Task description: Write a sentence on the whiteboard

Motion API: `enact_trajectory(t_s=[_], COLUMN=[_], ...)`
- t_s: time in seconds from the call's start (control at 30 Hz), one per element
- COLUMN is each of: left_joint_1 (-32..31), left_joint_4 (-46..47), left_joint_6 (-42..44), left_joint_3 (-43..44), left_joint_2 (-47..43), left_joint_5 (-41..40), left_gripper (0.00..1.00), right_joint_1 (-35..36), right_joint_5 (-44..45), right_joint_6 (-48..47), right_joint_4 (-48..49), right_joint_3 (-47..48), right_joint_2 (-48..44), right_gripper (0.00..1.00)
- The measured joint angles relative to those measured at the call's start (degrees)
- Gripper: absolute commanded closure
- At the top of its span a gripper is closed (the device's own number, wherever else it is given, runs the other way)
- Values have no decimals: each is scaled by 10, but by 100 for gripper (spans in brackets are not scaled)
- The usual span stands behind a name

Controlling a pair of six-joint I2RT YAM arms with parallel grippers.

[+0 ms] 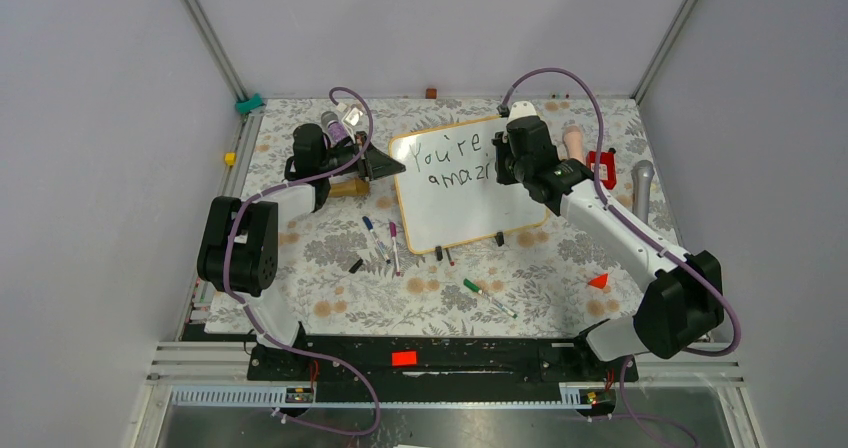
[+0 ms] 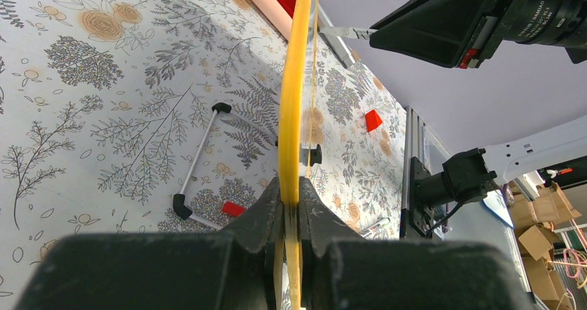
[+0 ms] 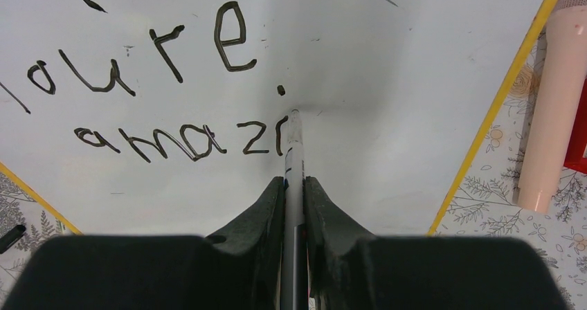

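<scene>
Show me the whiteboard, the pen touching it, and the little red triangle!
whiteboard (image 1: pixel 466 218): top view, on the blank white part near its lower edge.
pen (image 3: pixel 295 159): right wrist view, on the white barrel just behind the tip.
red triangle (image 1: pixel 598 281): top view, on its middle.

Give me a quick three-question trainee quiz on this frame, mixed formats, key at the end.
1. True or false: the left tool is shut on an edge of the whiteboard.
2. What does the right tool hold? A) a marker B) an eraser C) nothing
3. Fill in: the second line of the sentence reads "____".

Key: 1 true; 2 A; 3 amazi
</scene>
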Motion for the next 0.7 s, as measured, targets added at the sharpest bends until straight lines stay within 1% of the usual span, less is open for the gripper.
enact_trajectory(t_s=[0.7], left_joint_1=[0], left_joint_4=[-2], left_joint_6=[0], left_joint_3=[0], left_joint_2=[0], left_joint_5=[0], left_gripper=[100], right_joint_1=[-2], right_joint_5=[3], right_joint_6=[3], right_joint_4=[-8], right_joint_3=[-11], right_joint_2=[5], right_gripper=[100])
